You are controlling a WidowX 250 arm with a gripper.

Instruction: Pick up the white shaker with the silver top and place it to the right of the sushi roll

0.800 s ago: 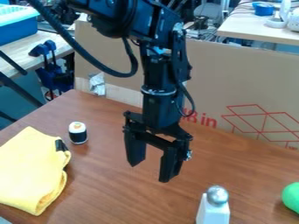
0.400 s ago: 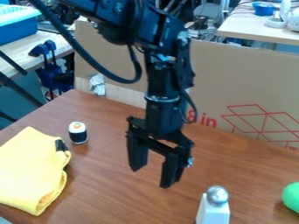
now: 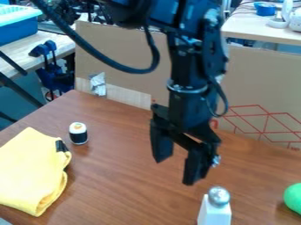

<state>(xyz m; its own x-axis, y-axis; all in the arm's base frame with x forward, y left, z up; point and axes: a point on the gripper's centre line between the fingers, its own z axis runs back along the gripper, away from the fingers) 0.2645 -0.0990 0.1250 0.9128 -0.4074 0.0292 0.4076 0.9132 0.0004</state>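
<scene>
A yellow cloth (image 3: 31, 173) lay folded on a brown wooden table (image 3: 123, 189) at far left, a small black tab (image 3: 61, 146) at its right edge, while a blue bin (image 3: 16, 30) sat on a pale bench (image 3: 24, 53) behind. Blue clamps (image 3: 49, 66) gripped the edge of that bench. Just beside the cloth, apart from it, a toy sushi roll (image 3: 78, 134) stood upright, dark around the side and white on top (an orange spot marked its middle). Behind the table rose a cardboard panel (image 3: 126, 50), bearing a crumpled silver patch (image 3: 98, 83) toward its left end and red line artwork (image 3: 266, 115) toward its right. Right of center, the black gripper (image 3: 174, 172) hung above the wood, released, its two fingers spread well apart and pointing down, bare space between them. The white shaker (image 3: 214, 214), topped by a rounded silver cap (image 3: 219, 196), stood upright at the front of the table, near the gripper and a little to the right of its lower fingertip. At the far right edge, a bright green ball (image 3: 293, 197) rested on the wood, partly out of frame.
</scene>
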